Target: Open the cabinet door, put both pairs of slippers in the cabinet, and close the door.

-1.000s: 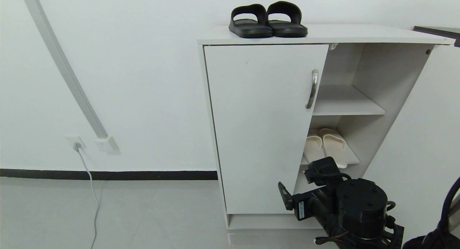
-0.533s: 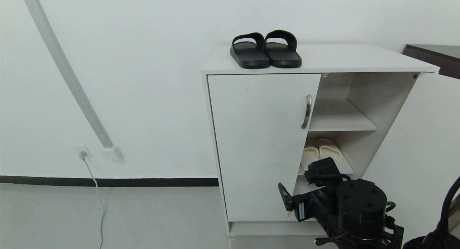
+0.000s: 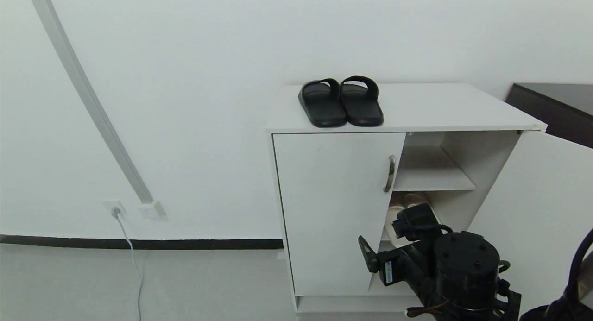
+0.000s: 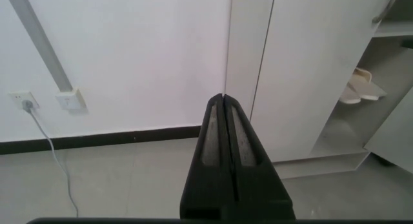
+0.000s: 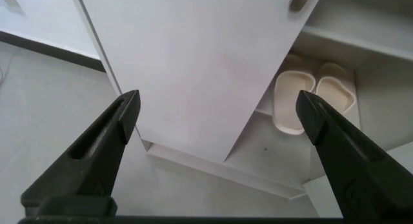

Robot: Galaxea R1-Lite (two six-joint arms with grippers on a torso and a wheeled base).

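A pair of black slippers (image 3: 341, 101) sits on top of the white cabinet (image 3: 440, 108). Its left door (image 3: 333, 210) with a metal handle (image 3: 390, 173) is closed. The right door (image 3: 537, 210) is swung open. A beige pair of slippers (image 5: 313, 98) lies on the lower shelf inside, partly hidden in the head view behind my right arm (image 3: 463, 265). My right gripper (image 5: 217, 98) is open and empty, low in front of the cabinet. My left gripper (image 4: 223, 98) is shut on nothing, level with the cabinet's left side.
The upper shelf (image 3: 428, 177) inside is bare. A wall socket with a hanging cable (image 3: 116, 212) and a slanted conduit (image 3: 88, 98) are left of the cabinet. Dark furniture (image 3: 551, 108) stands at the far right. Grey floor lies open to the left.
The head camera has risen, so the cabinet sits lower in the picture and more of its top shows. The slippers, doors and right arm keep their places.
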